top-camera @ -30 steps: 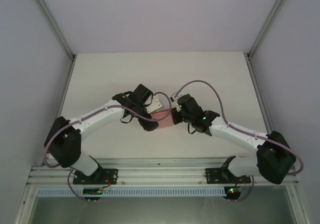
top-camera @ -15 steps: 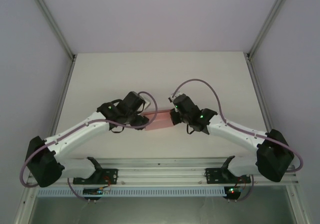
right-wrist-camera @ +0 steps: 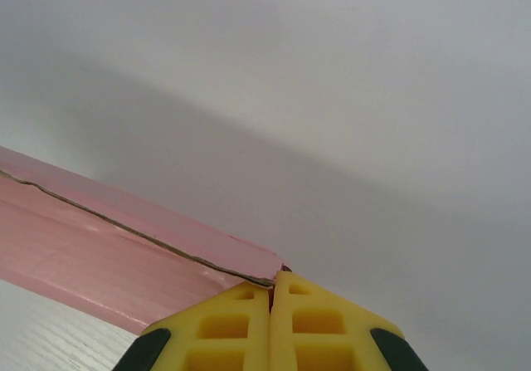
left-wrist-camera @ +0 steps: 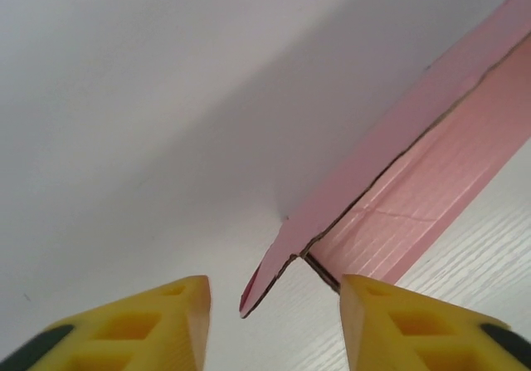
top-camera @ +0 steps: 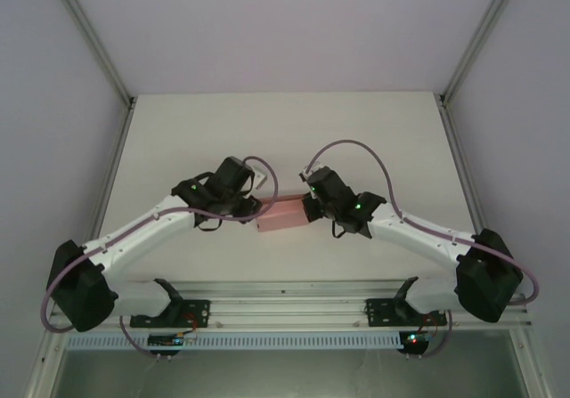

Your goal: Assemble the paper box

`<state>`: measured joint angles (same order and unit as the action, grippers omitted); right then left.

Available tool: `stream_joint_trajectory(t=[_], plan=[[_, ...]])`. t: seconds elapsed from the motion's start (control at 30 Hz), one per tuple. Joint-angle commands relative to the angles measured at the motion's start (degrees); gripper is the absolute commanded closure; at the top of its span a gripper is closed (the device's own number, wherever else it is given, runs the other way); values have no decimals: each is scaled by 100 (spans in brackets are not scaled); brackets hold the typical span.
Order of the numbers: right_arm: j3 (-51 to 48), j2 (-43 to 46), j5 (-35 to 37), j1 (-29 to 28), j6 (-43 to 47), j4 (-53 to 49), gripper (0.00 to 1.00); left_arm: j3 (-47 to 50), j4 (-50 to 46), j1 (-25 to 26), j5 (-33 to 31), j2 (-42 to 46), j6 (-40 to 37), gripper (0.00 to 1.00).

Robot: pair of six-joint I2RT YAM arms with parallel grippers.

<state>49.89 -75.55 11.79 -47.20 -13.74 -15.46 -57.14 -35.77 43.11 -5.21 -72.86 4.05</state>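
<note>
Looks folded but not yet closed: box [top-camera: 283, 215] mid-worktop [top-camera: 356, 131], seam gaping, left gripper [left-wrist-camera: 274, 292] jaws parted round a loose flap, right gripper [right-wrist-camera: 271, 284] jaws clenched at opposite corner

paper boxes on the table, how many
1: the pink paper box, mid-table, right end pinched by the right gripper, left corner inside the open left gripper; arms might hide more.

Diffuse overhead light keeps the white table [top-camera: 285, 131] evenly bright in the top view, and the pale enclosure walls [top-camera: 53, 104] carry a faint lilac cast. In both wrist views a broad, soft-edged grey shadow spreads behind the folded pink card box [left-wrist-camera: 431, 180]. Its edges stay sharp against a smooth, featureless background.
</note>
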Motion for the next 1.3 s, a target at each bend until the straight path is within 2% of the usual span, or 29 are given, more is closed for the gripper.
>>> stream_joint_trajectory(t=[0.0,0.07,0.17,0.33,0.43,0.57,0.8,1.03,1.27], plan=[[-21,-118,-54,-50,-76,-630,100,-2,79,-57,180,-23,-82,61],[-22,-118,-76,-52,-68,-607,100,10,105,-68,214,-50,-49,68],[-30,-98,-37,-61,-61,-611,100,23,107,-66,241,-109,-44,68],[-36,-57,-74,-57,-46,-628,100,16,86,-97,234,-249,-3,74],[-47,-46,-39,-61,-6,-610,100,-68,45,-102,231,-283,98,91],[-66,-56,25,-104,11,-589,100,-105,200,-112,586,-225,546,100],[3,-172,390,-354,-358,-833,100,-395,-2,-185,1493,-651,2937,100],[35,-302,604,-587,-640,-935,100,-307,55,-218,1545,-731,3720,100],[35,-320,498,-615,-754,-1043,100,-99,178,-259,1791,-853,3820,100]])
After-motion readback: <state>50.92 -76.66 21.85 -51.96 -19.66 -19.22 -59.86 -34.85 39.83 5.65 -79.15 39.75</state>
